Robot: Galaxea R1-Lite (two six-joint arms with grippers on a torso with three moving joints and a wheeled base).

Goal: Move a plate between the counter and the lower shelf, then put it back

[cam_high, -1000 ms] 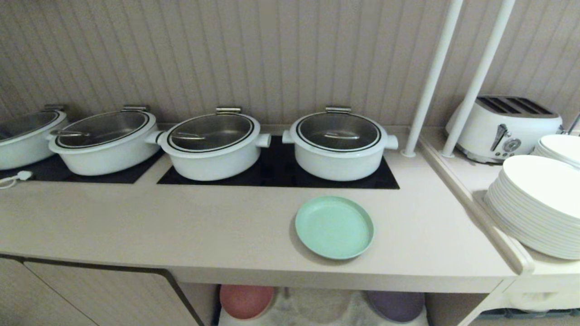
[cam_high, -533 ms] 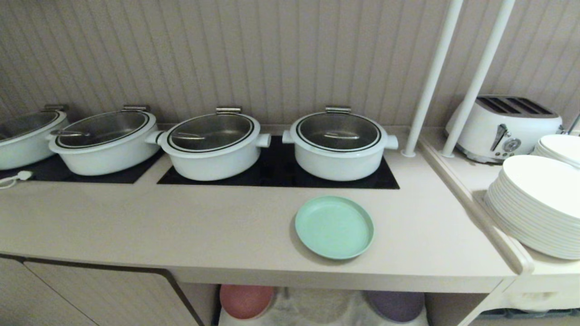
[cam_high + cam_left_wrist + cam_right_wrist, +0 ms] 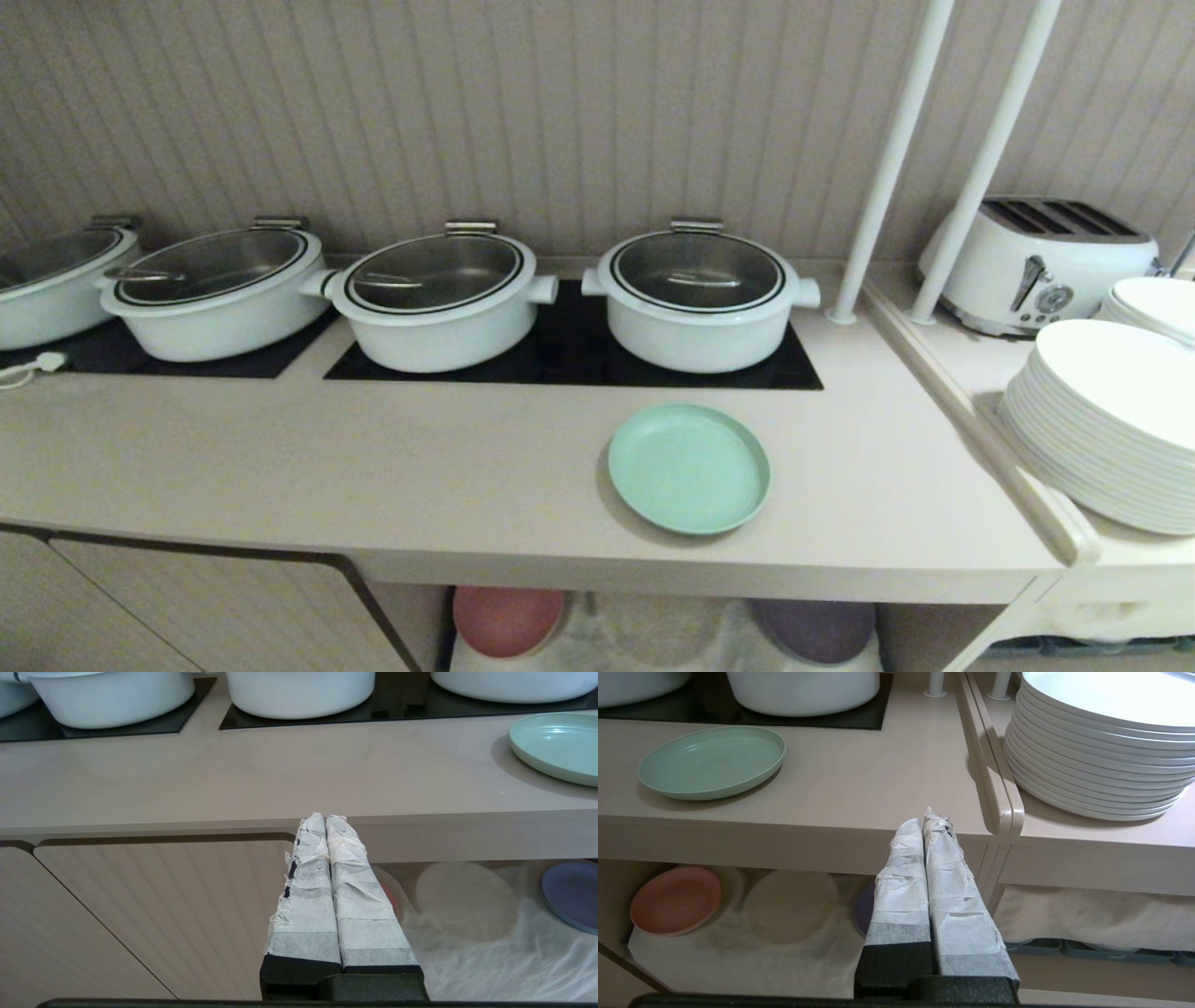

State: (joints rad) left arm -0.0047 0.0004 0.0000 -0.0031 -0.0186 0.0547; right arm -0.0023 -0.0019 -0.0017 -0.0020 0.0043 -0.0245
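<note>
Now, mint-green plate point(image 3: 689, 469) flat on the counter point(image 3: 373, 457), round with a low upturned rim.
Left gripper point(image 3: 325, 817) and right gripper point(image 3: 928, 817) hang before the counter's front edge, fingers pressed together, empty; bare worktop lies left of the plate, hob behind, shelf point(image 3: 667, 644) below.

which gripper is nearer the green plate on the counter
Right, though only slightly. The right gripper is shut, low in front of the counter edge, with the plate off to its left. The left gripper, also shut, sits lower-left, the plate farther to its right.
</note>
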